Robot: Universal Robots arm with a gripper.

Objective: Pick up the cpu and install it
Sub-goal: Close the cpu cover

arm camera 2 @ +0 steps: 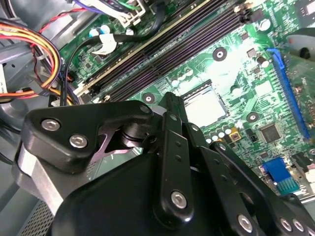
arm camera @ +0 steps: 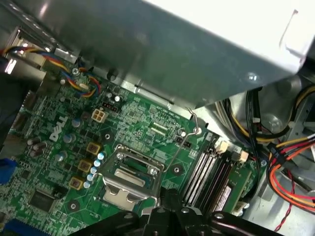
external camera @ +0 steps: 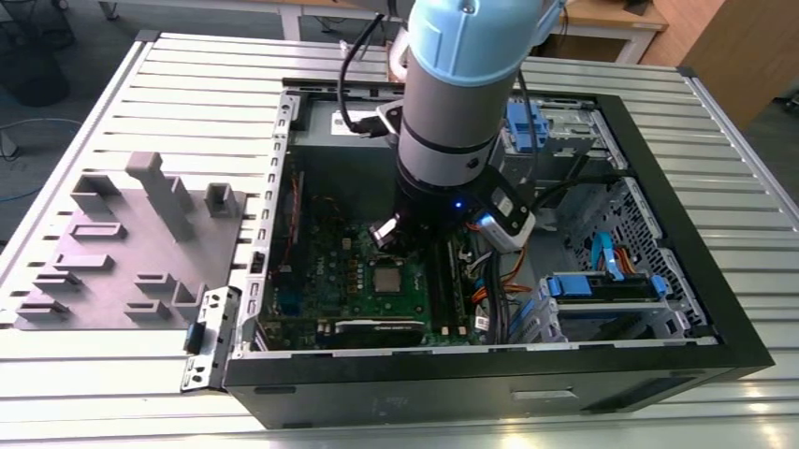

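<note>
My claw point(arm camera 2: 170, 101) hangs just above the motherboard's socket point(arm camera: 129, 173), fingers pinched narrow together, holding nothing I can see; the cpu point(arm camera 2: 205, 109) seems seated there. I'd stay square, lifting without brushing the lever point(arm camera: 184, 140)

socket frame point(arm camera: 130, 177) raised, power supply point(arm camera: 197, 54) overhanging beside it, cables point(arm camera: 280, 162) crowding memory slots point(arm camera: 206, 172)

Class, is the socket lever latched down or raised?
Raised: in the first wrist view the lever stands up beside the socket frame.
</note>
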